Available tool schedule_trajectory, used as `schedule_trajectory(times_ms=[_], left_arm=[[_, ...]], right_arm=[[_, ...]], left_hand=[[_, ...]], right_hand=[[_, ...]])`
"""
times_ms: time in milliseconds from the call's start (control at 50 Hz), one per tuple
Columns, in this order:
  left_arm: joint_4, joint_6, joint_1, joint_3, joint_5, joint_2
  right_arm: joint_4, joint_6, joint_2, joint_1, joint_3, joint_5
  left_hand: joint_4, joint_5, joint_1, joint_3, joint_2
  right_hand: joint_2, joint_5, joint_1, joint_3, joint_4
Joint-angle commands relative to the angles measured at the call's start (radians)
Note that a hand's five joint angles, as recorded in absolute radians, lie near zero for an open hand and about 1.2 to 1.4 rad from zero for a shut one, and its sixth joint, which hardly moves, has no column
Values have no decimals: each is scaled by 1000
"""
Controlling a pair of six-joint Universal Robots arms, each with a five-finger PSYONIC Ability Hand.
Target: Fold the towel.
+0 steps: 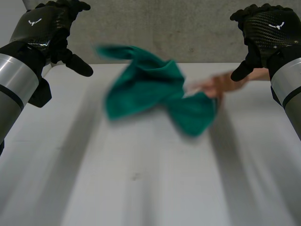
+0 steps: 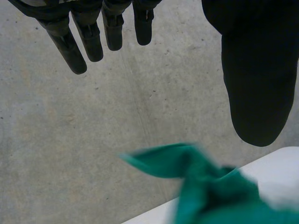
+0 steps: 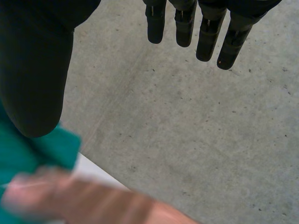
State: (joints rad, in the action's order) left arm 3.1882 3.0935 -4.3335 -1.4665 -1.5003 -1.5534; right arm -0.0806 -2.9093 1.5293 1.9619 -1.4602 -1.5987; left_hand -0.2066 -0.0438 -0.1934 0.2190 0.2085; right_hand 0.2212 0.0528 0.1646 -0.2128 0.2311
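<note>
I see the white surface with the green towel bunched up near its far edge. My left hand hovers left of the towel and my right hand right of it. Both are clear of it, with fingers released and straight. A person's hand is at the towel's right end.

Tally by kind
One green towel; one left hand, one right hand; beside its thumb, one blurred, probably person's hand.
</note>
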Motion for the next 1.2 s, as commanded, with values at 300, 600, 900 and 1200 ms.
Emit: schedule_trajectory(times_ms=[300, 600, 900, 1200], left_arm=[[-1, 2, -2, 14, 0, -69], [-1, 136, 0, 23, -6, -220], [29, 139, 0, 28, -6, -264], [52, 139, -2, 29, -6, -298]], right_arm=[[2, 1, 9, 22, -9, 66], [188, -42, -221, 152, 63, 191], [170, -442, -708, 196, 377, 100], [171, -392, -937, 195, 687, 28]], left_hand=[[32, 44, 19, -44, -34], [32, 44, 19, -44, -34], [32, 44, 19, -44, -34], [32, 44, 19, -44, -34]], right_hand=[[-47, -53, 10, 38, -57], [-47, -53, 10, 38, -57], [-28, -34, 28, 20, -38], [1175, 1169, 1232, -1183, 1165]])
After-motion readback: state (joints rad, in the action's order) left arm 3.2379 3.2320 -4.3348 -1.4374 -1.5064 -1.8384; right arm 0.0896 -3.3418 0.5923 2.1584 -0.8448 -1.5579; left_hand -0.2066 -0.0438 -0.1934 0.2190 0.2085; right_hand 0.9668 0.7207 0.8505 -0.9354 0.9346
